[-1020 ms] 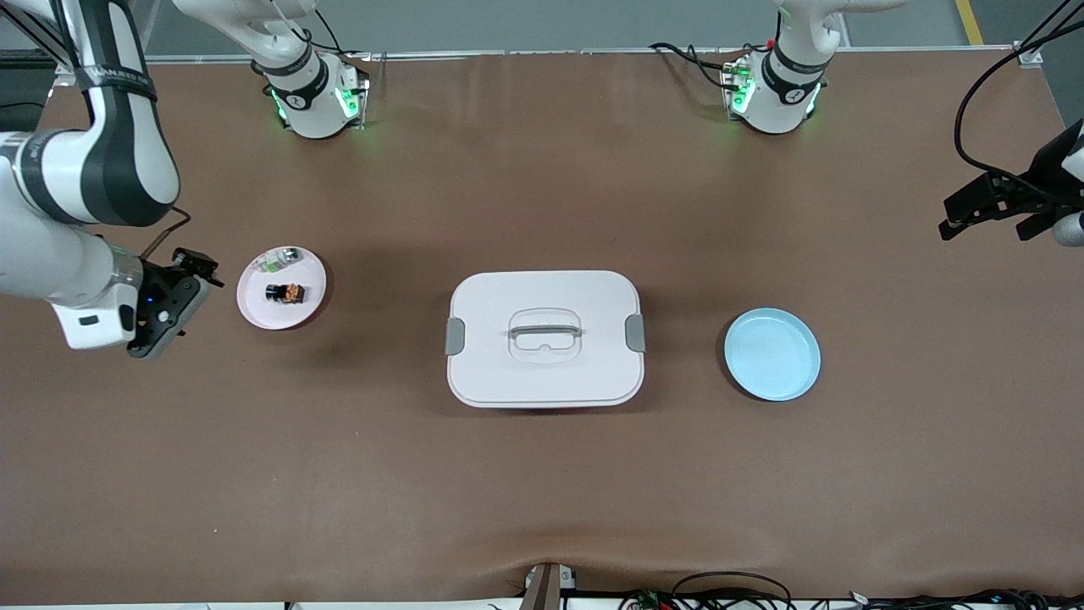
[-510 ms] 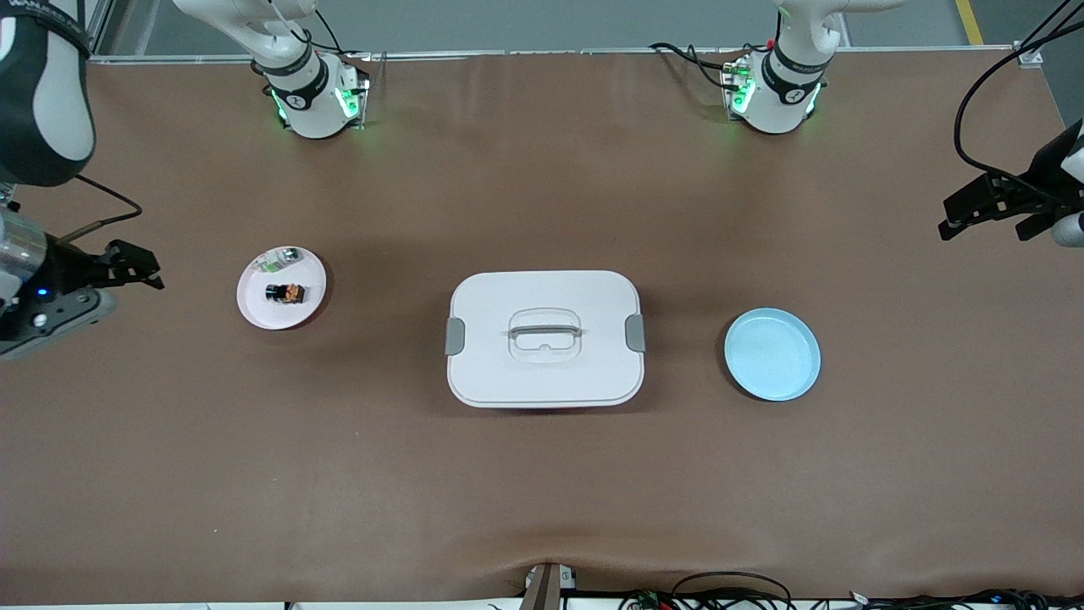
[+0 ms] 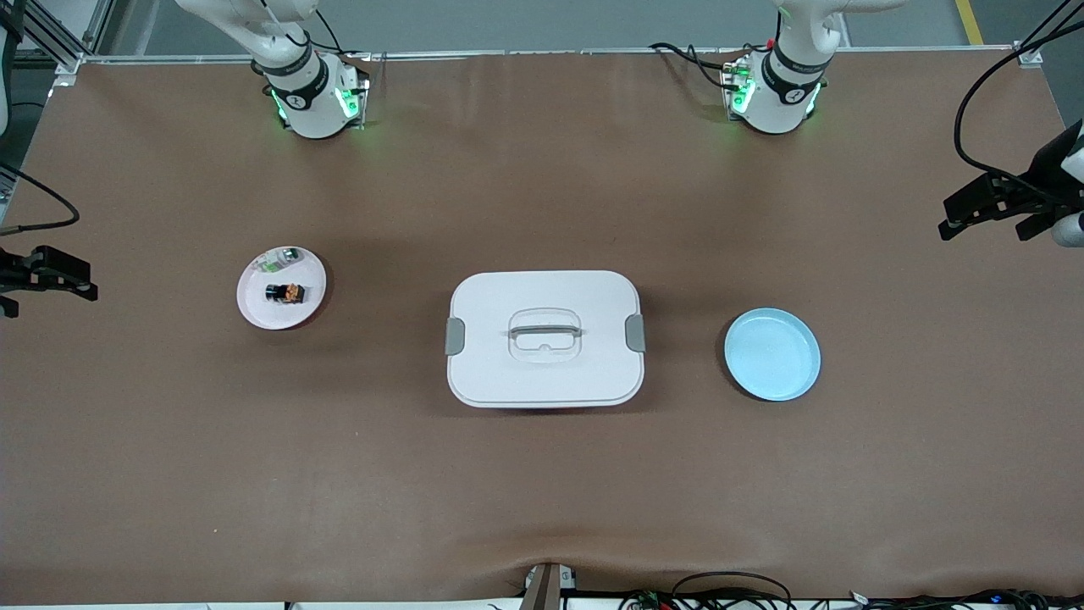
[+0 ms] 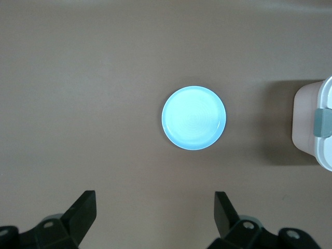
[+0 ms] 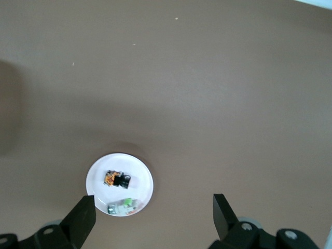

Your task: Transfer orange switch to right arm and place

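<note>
A round pink-white plate (image 3: pixel 282 288) holds the tiny black orange switch (image 3: pixel 285 293), near the right gripper (image 5: pixel 150 215), which is spread and empty. The left gripper (image 4: pixel 153 212), likewise spread, hangs over bare table beside an empty pale-blue dish (image 4: pixel 194 118).

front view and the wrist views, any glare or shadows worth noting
Front view: soft glare streaks on the brown table between the arm bases, dark shadow around the white lidded box. Left wrist view: the box casts a shadow toward the blue plate. Right wrist view: a faint shadow band above the white plate.
</note>
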Robot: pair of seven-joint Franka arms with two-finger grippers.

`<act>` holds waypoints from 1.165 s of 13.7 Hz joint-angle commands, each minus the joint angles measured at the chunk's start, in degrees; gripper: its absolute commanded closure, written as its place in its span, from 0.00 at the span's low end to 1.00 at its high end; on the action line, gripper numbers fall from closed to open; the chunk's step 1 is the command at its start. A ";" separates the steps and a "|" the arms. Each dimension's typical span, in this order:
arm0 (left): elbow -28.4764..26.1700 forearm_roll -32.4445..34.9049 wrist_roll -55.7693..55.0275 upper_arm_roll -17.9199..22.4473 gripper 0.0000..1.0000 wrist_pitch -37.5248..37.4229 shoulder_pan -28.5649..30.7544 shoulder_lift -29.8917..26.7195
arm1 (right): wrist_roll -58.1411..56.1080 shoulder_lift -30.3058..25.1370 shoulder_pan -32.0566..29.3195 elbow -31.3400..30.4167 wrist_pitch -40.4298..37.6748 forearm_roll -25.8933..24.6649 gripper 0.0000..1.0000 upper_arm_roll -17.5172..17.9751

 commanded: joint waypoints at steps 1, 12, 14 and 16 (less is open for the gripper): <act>1.27 0.45 -0.47 -0.11 0.00 -1.18 0.06 0.49 | 12.11 0.97 -0.30 2.17 -3.87 1.60 0.00 1.23; 1.27 0.45 -0.47 -0.11 0.00 -1.18 0.06 0.57 | -0.51 -1.84 -3.63 1.73 -7.92 2.22 0.00 0.88; 1.27 0.45 -0.47 -0.11 0.00 -1.18 0.06 0.49 | 4.75 -3.51 -3.02 1.73 -9.68 2.22 0.00 0.96; 1.27 0.45 -0.47 -0.11 0.00 -1.18 0.06 0.58 | 8.45 -4.83 -1.44 1.65 -10.39 2.14 0.00 0.96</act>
